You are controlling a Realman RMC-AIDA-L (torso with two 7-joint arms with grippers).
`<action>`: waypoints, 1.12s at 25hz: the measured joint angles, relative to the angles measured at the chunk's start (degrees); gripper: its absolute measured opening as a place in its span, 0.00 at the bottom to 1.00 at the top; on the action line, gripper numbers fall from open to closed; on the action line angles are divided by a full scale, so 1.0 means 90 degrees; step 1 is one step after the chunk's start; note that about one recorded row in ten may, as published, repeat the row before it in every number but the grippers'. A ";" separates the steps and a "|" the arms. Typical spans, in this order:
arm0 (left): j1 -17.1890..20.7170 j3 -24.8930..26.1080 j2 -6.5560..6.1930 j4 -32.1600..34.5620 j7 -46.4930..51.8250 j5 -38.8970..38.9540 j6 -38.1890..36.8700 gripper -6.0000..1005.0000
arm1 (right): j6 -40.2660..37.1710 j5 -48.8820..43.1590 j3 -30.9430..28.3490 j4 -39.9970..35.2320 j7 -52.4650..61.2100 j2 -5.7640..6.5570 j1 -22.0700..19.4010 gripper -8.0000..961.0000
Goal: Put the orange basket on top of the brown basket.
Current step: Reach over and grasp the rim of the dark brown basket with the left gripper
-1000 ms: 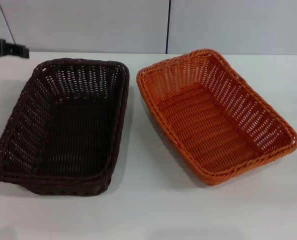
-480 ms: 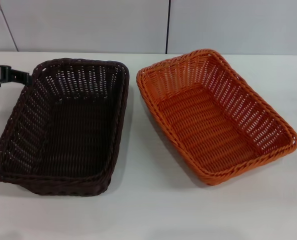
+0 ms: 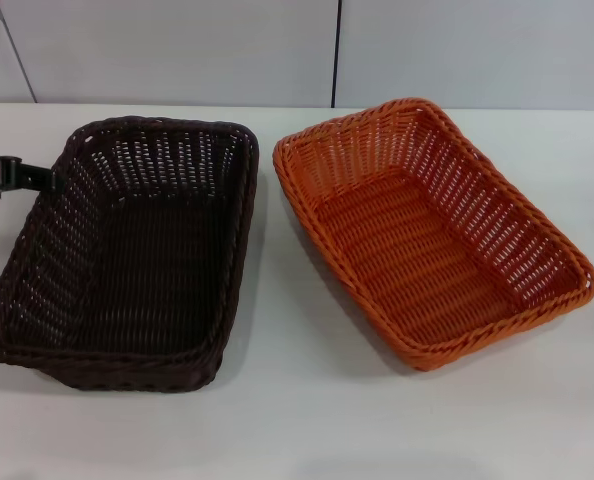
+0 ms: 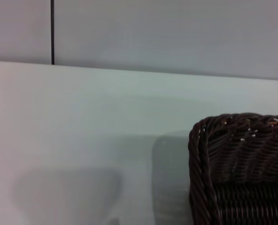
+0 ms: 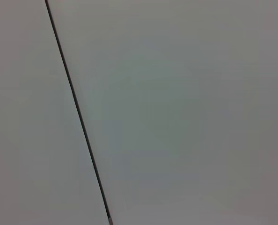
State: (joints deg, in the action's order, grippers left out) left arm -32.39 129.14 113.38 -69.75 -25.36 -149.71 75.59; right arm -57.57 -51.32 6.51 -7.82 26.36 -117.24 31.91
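- Sitting flat on the white bench (image 3: 297, 420): brown basket (image 3: 127, 250), open side up.
- Lying just beside the brown basket, on its right, not touching: orange basket (image 3: 427, 230), angled a bit, also on the bench, not stacked.
- Hovering at the brown basket's far left corner, close to the rim: left gripper (image 3: 17, 175); can't tell if wide or narrow.
- Showing in the left wrist view: one brown basket corner (image 4: 242, 164).
- Not appearing anywhere: right gripper.
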 joint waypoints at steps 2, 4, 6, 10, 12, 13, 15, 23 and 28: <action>0.0004 -0.0006 0.0002 0.0050 -0.0003 -0.0018 -0.0005 0.82 | 0.0000 0.0000 0.0000 0.0005 0.0000 0.0000 0.0000 0.72; 0.0006 -0.0007 0.0014 0.0108 -0.0016 -0.0030 -0.0029 0.81 | 0.0000 -0.0002 -0.0001 0.0009 0.0000 0.0000 0.0000 0.72; 0.0001 -0.0012 0.0025 0.0195 -0.0052 -0.0036 -0.0044 0.81 | 0.0003 -0.0007 -0.0001 0.0013 0.0000 0.0000 0.0000 0.72; -0.0067 -0.0016 0.0072 0.0429 -0.0148 -0.0042 -0.0091 0.81 | 0.0052 -0.0017 -0.0001 0.0019 0.0000 0.0000 0.0000 0.72; -0.0114 -0.0016 0.0093 0.0592 -0.0226 -0.0046 -0.0159 0.80 | 0.0083 -0.0017 -0.0001 0.0019 0.0000 -0.0002 0.0010 0.72; -0.0139 -0.0016 0.0098 0.0684 -0.0252 -0.0047 -0.0198 0.80 | 0.0088 -0.0020 -0.0002 0.0019 0.0000 -0.0004 0.0013 0.72; -0.0194 -0.0015 0.0097 0.0882 -0.0279 -0.0052 -0.0289 0.80 | 0.0094 -0.0028 -0.0002 0.0019 0.0000 -0.0009 0.0014 0.72; -0.0229 0.0000 0.0102 0.0954 -0.0400 -0.0068 -0.0353 0.79 | 0.0200 -0.0048 -0.0002 0.0019 0.0000 -0.0010 0.0062 0.72; -0.0229 0.0005 0.0110 0.0885 -0.0415 -0.0071 -0.0402 0.69 | 0.0348 -0.0050 -0.0001 0.0012 0.0000 -0.0009 0.0087 0.72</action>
State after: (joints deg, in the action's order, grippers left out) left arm -34.45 129.19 114.37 -61.78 -29.09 -150.34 71.97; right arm -54.43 -51.77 6.50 -7.71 26.36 -117.32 32.69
